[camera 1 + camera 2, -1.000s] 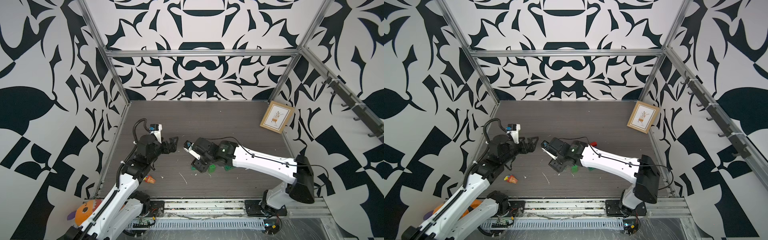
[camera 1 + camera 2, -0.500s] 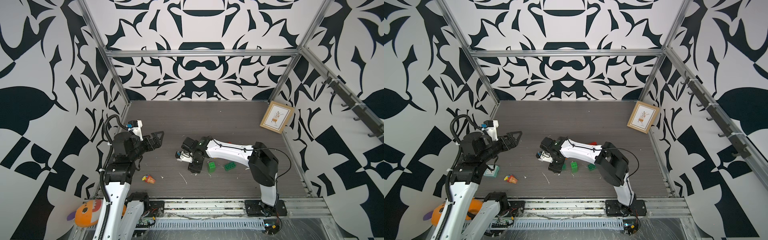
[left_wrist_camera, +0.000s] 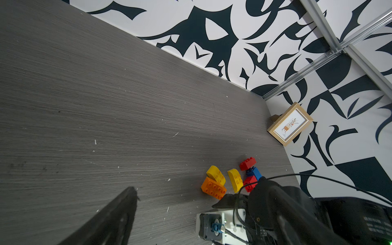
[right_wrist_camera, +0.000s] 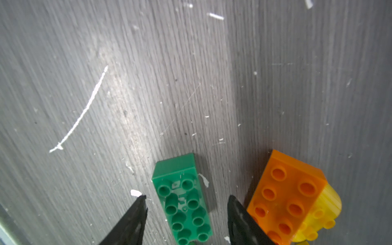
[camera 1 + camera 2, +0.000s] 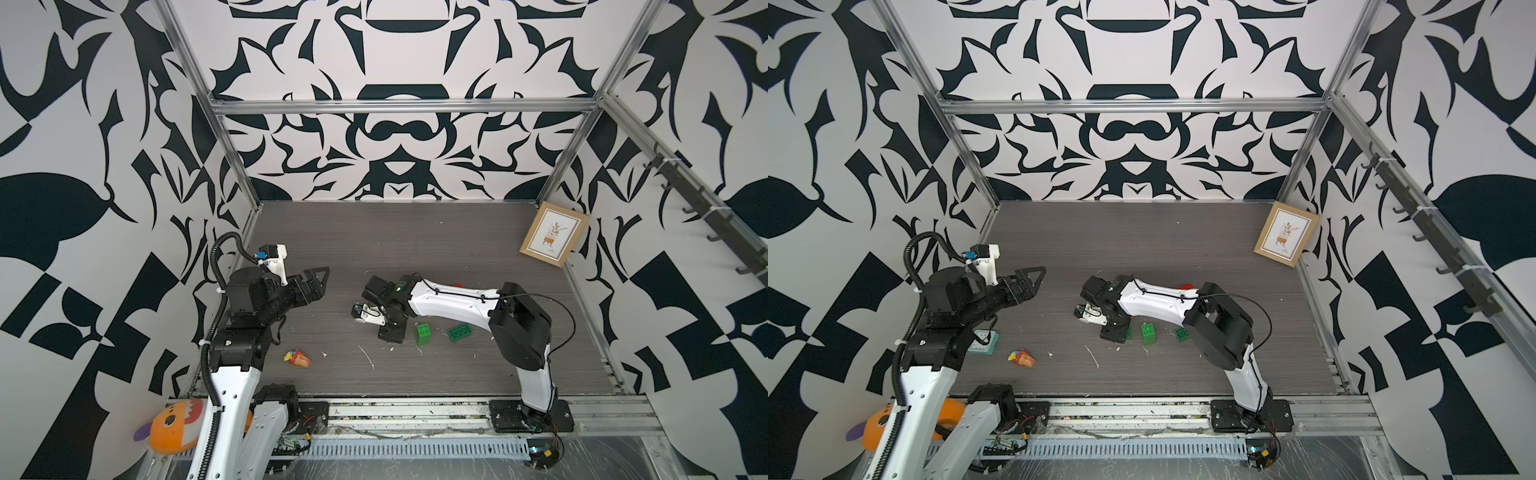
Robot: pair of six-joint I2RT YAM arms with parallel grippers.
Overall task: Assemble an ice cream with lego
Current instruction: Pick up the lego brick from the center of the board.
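The right tool [image 4: 187,200] is down at the grey wood-grain desk [image 5: 415,249]. Its two black fingers [image 4: 131,222] stand parted on either side of a green studded plastic brick [image 4: 180,174]. A gap shows on each side, so the tool holds nothing. This brick lies flat on the desk, studs up.

Just beside one finger sits an orange studded brick [image 4: 286,191], with a yellow rounded brick [image 4: 326,210] touching its edge. In a top view an upright green brick [image 5: 423,334] stands near the tool. A flatter green brick [image 5: 459,332] lies just past it, under the right arm.

The left wrist view shows more lego behind that arm. A second yellow rounded brick [image 3: 235,180], two red bricks [image 3: 247,163] and a blue brick [image 3: 254,172] are bunched together there.

Well apart, the left tool [image 5: 320,282] hovers above the desk, spread wide and empty. Near the left arm lie a small multicoloured cone-shaped toy [image 5: 297,358] and a pale teal block [image 5: 984,341]. A wooden framed picture [image 5: 552,237] leans against the far side wall.
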